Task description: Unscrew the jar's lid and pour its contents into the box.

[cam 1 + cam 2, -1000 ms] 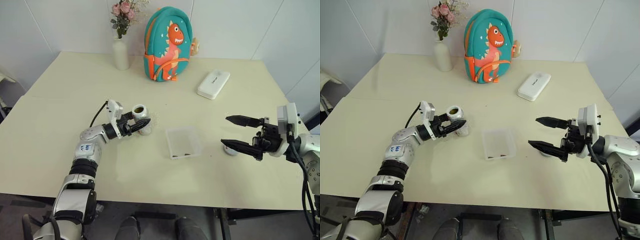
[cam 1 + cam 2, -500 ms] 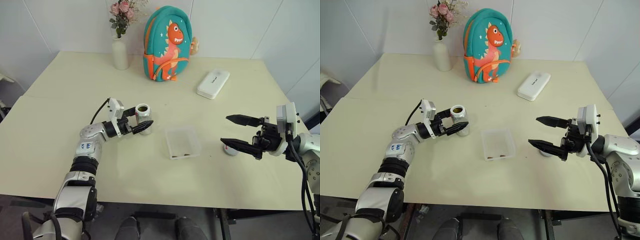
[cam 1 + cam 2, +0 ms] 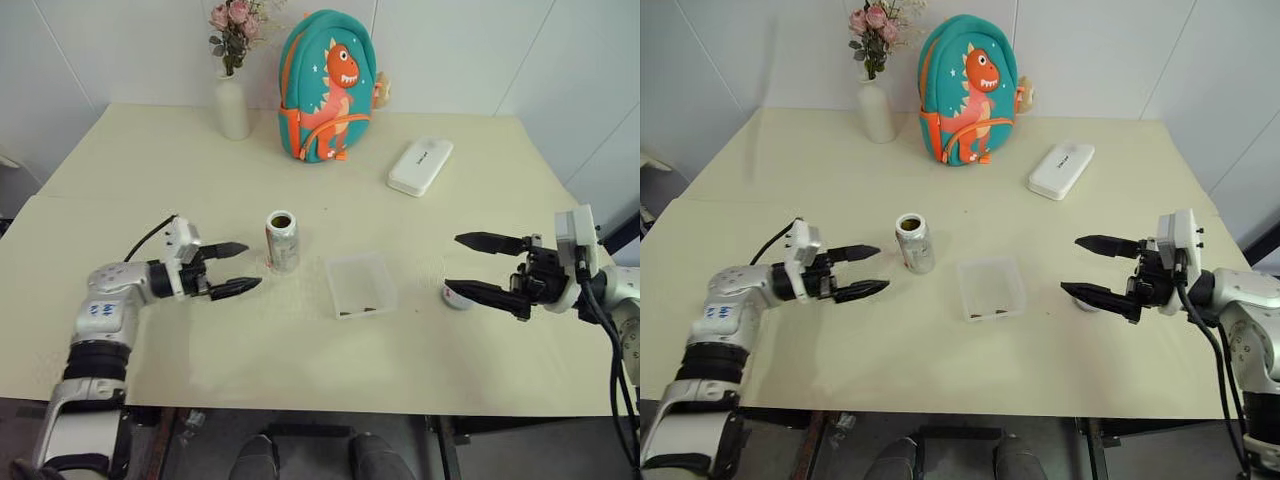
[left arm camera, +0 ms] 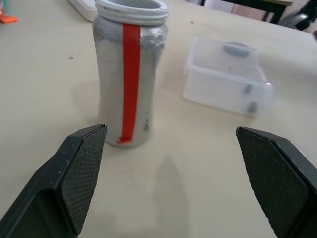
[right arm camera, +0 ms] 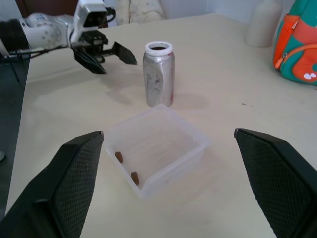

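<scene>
The jar (image 3: pixel 282 241) stands upright and uncapped on the counter (image 3: pixel 150 180), its dark inside showing through the white threaded mouth. A red stripe runs down its silvery side in the left wrist view. It sits just left of the box (image 3: pixel 361 284), close to it but apart.

The box is a shallow clear tray resting flat near the middle of the counter. A few small brown bits (image 5: pixel 127 166) lie on its floor, toward the corner nearest the robot.

The left gripper (image 3: pixel 234 268) hangs to the left of the jar, pointing at it, with its two black fingers spread wide. It grasps nothing, and a clear gap separates its fingertips from the jar.

The right gripper (image 3: pixel 462 264) hovers on the right side of the counter, pointing toward the box, its fingers also spread wide and empty. The lid (image 3: pixel 458 296) lies on the counter just beneath the lower finger, to the right of the box and apart from it.

At the far edge stand a white vase (image 3: pixel 232 105) with pink flowers, a teal backpack (image 3: pixel 325 85) with an orange dinosaur, and a white oblong case (image 3: pixel 420 165) lying flat.
</scene>
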